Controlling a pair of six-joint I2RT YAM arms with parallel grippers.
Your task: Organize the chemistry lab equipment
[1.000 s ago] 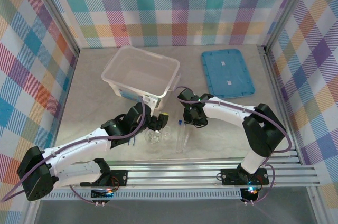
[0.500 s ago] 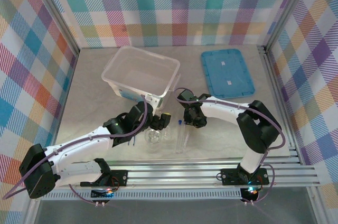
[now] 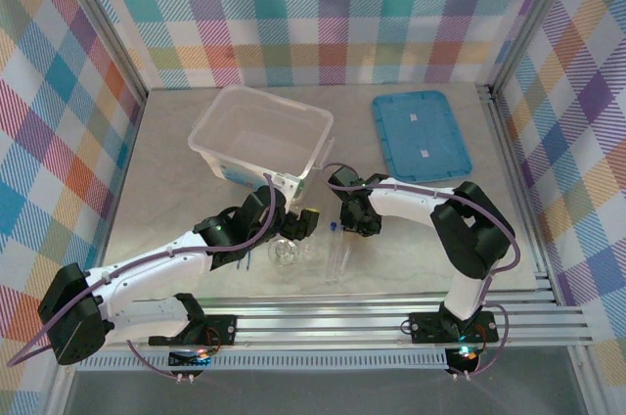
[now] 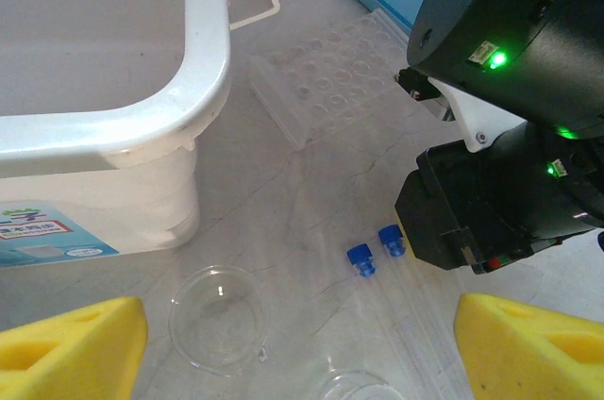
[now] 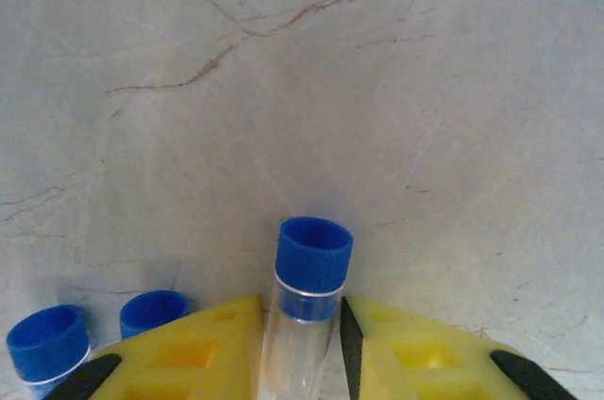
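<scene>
A pale veined table (image 3: 176,170) sits inside plaid walls, with a translucent box (image 3: 279,102) and a blue lid (image 3: 423,136) toward its far side. From above, the right gripper (image 3: 360,223) hides its fingers beneath its wrist. Its own camera shows the yellow pads clenched on a clear tube (image 5: 300,334) with a blue cap, the tube's lower length cut off at the frame edge. Two more capped tubes (image 5: 47,341) lie just to the left, their clear bodies faint in the left wrist view. The left gripper (image 4: 302,358) hangs released over a round glass dish (image 4: 217,329), and a second dish (image 4: 359,389) is cropped. A clear well plate (image 4: 330,89) beside the box is hard to make out from above.
</scene>
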